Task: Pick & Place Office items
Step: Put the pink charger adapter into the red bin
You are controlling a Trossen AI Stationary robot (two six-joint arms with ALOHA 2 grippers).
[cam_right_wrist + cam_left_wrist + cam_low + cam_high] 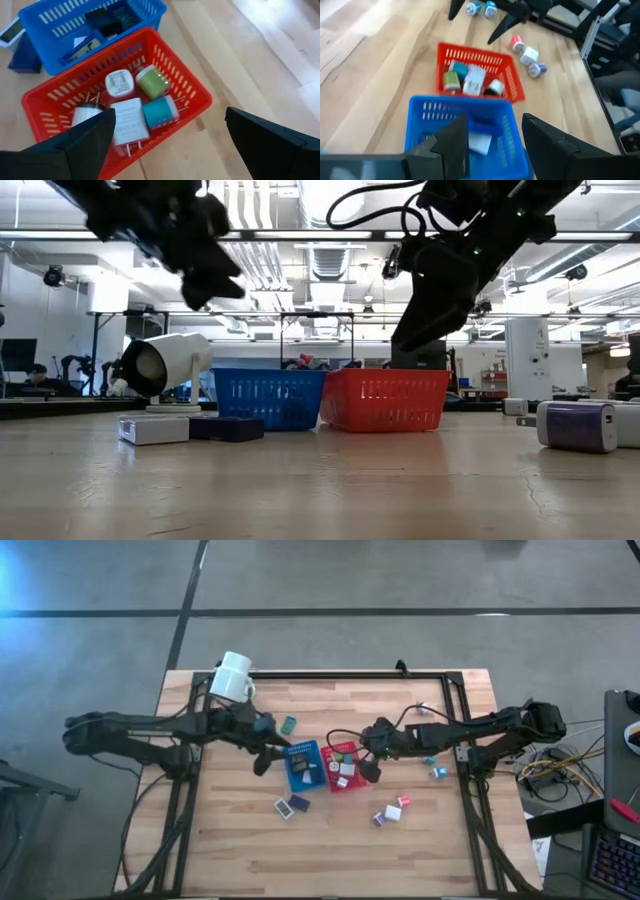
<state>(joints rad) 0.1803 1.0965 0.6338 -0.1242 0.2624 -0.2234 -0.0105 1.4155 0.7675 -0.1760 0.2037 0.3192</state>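
My left gripper (268,756) is open and empty, well above the blue tray's (302,768) left end; in the left wrist view (492,145) its fingers stand over the tray's flat white and dark pieces (481,142). My right gripper (368,766) is open and empty at the red tray's (342,768) right end; in the right wrist view (170,145) it hangs over the tray's white, green and teal plug-like pieces (135,97). Loose pieces lie flat on the table: a teal one (289,723), a white and a dark blue one (291,805), and several small ones (392,811).
A white mug (233,676) lies on its side at the table's far left (165,365). Two small teal pieces (434,767) lie by the right arm. The two trays stand side by side at mid-table. Bare wood (330,860) stretches along the near edge.
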